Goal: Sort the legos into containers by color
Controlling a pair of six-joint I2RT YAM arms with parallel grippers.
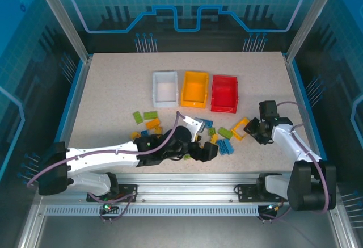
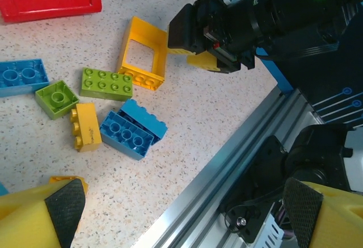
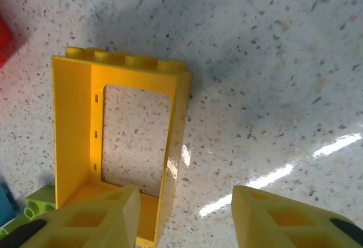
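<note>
Near the red bin (image 1: 224, 78), legos (image 1: 224, 132) are all lying unsorted; right pincer (image 3: 184, 208) is straddling yellow frame (image 3: 74, 140) part-open, left pincer (image 2: 185, 205) wide.

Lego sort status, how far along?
Done: nothing; the white bin, yellow bin and red bin look empty. In hand: right claw open around one side of the yellow frame, not gripping. To do: all the bricks, loose on the table.
</note>
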